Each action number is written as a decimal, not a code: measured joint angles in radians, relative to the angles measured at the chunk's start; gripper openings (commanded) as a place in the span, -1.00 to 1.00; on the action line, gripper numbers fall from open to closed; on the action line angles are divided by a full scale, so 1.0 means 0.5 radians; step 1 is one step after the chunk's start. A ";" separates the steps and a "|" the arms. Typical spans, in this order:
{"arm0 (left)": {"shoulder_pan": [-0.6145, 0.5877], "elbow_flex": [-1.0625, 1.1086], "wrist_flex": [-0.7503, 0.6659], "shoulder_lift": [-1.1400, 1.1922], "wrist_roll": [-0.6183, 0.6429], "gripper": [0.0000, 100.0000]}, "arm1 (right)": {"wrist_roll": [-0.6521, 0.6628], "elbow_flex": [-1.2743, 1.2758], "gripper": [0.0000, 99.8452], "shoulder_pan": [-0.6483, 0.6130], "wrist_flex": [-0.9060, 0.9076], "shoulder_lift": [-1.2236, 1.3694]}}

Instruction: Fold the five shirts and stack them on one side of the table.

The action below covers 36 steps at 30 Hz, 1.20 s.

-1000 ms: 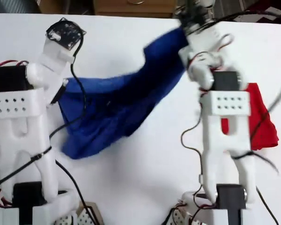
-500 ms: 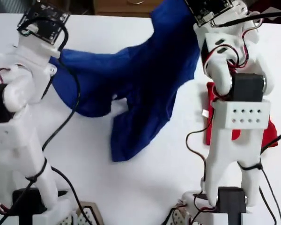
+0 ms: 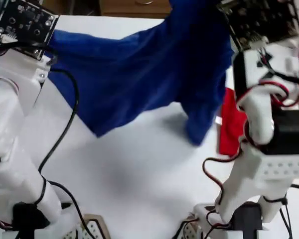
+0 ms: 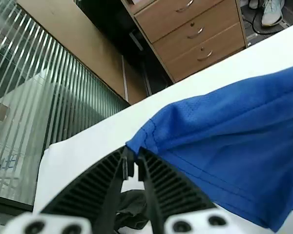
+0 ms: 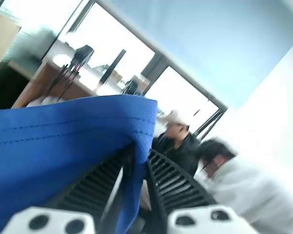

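We see the blue shirt (image 3: 139, 74) spread wide in the air, one end drooping; the red shirt (image 3: 230, 124) lies just beside that drooping end.

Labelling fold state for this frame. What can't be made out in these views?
- Red fabric shirt: high view, mostly behind an arm; fold state unclear.
- Blue mesh shirt: high view, far edge cut off by the frame's top.
- Dark crumpled cloth: left wrist view, largely covered by the left gripper, shut on the blue shirt; unidentifiable.
- Right gripper: right wrist view, the blue shirt drapes over its pinch, hiding the grip.
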 measured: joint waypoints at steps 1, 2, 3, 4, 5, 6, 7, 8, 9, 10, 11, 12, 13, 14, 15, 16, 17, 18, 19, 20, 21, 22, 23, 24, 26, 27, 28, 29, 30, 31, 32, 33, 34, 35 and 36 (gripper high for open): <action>0.000 -0.015 0.000 0.000 0.000 -0.95 | 0.000 -0.034 -0.96 0.000 0.006 -0.006; 0.000 -0.021 0.000 -0.003 0.000 -0.95 | 0.000 -0.058 -0.96 0.000 0.012 -0.006; 0.000 -0.021 0.000 -0.003 0.000 -0.95 | 0.000 -0.074 -0.96 -0.003 0.034 -0.006; 0.000 -0.021 0.000 -0.003 0.000 -0.95 | 0.000 -0.083 -0.96 -0.006 0.074 -0.009; 0.000 -0.015 0.000 -0.003 0.000 -0.95 | 0.000 -0.086 -0.96 -0.009 0.123 -0.009; 0.000 0.009 0.000 -0.003 0.000 -0.95 | 0.000 -0.086 -0.96 -0.009 0.178 -0.009; 0.000 0.046 0.000 -0.006 0.000 -0.95 | 0.000 -0.080 -0.96 -0.009 0.242 -0.009; 0.000 0.080 0.000 -0.009 0.000 -0.95 | 0.000 -0.058 -0.96 -0.012 0.307 -0.009; 0.000 0.114 0.000 -0.009 0.000 -0.95 | 0.000 -0.021 -0.96 -0.015 0.359 -0.009; 0.000 0.144 0.000 -0.009 0.000 -0.95 | 0.000 0.015 -0.96 -0.025 0.405 -0.009; 0.000 0.175 0.000 -0.009 0.000 -0.95 | 0.000 0.058 -0.96 -0.025 0.451 -0.006; 0.000 0.209 0.000 -0.009 0.000 -0.95 | 0.000 0.101 -0.96 -0.031 0.497 -0.006; 0.000 0.245 0.000 -0.009 0.000 -0.95 | 0.000 0.141 -0.96 -0.052 0.546 -0.006; 0.000 0.285 0.000 -0.009 0.000 -0.95 | 0.000 0.175 -0.96 -0.068 0.598 -0.006; 0.000 0.325 0.000 -0.009 0.000 -0.95 | 0.000 0.203 -0.96 -0.086 0.647 -0.006; 0.000 0.365 0.000 -0.009 0.000 -0.95 | 0.000 0.215 -0.96 -0.101 0.687 -0.006; 0.000 0.390 0.000 -0.006 0.000 -0.95 | 0.000 0.215 -0.96 -0.114 0.709 -0.003; 0.000 0.390 0.000 -0.006 0.000 -0.95 | 0.000 0.215 -0.96 -0.117 0.709 -0.003; 0.000 0.390 0.000 -0.006 0.000 -0.95 | 0.000 0.212 -0.96 -0.117 0.709 -0.006; 0.000 0.374 0.000 -0.006 0.000 -0.95 | 0.000 0.184 -0.96 -0.117 0.709 -0.012; 0.000 0.344 0.000 -0.006 0.000 -0.95 | 0.000 0.150 -0.96 -0.117 0.709 -0.018; 0.000 0.301 0.000 -0.006 0.000 -0.95 | 0.000 0.104 -0.96 -0.117 0.709 -0.034; 0.000 0.249 0.000 -0.006 0.000 -0.95 | 0.000 0.052 -0.96 -0.117 0.709 -0.058; -0.009 0.190 0.000 -0.006 0.000 -0.95 | 0.000 -0.003 -0.96 -0.117 0.709 -0.083; -0.061 0.077 0.003 -0.009 0.000 -0.95 | 0.000 -0.107 -0.96 -0.117 0.709 -0.147; -0.101 0.018 0.003 -0.009 0.000 -0.95 | 0.000 -0.157 -0.96 -0.117 0.709 -0.184; -0.144 -0.031 0.003 -0.009 0.000 -0.95 | 0.000 -0.193 -0.96 -0.117 0.709 -0.221; -0.190 -0.080 0.003 -0.009 0.000 -0.95 | 0.000 -0.221 -0.96 -0.117 0.709 -0.261; -0.233 -0.126 0.003 -0.009 0.000 -0.95 | 0.018 -0.236 -0.96 -0.117 0.709 -0.304; -0.270 -0.172 0.003 -0.009 0.000 -0.95 | 0.046 -0.249 -0.96 -0.120 0.709 -0.347; -0.304 -0.221 0.003 -0.009 0.000 -0.95 | 0.068 -0.252 -0.96 -0.120 0.709 -0.390; -0.328 -0.258 0.003 -0.012 0.000 -0.95 | 0.083 -0.252 -0.96 -0.120 0.709 -0.433; -0.353 -0.295 0.003 -0.015 0.000 -0.95 | 0.092 -0.252 -0.96 -0.120 0.709 -0.470; -0.374 -0.328 0.003 -0.018 0.000 -0.95 | 0.095 -0.252 -0.96 -0.120 0.709 -0.506; -0.396 -0.359 0.003 -0.025 0.000 -0.95 | 0.098 -0.252 -0.96 -0.120 0.715 -0.540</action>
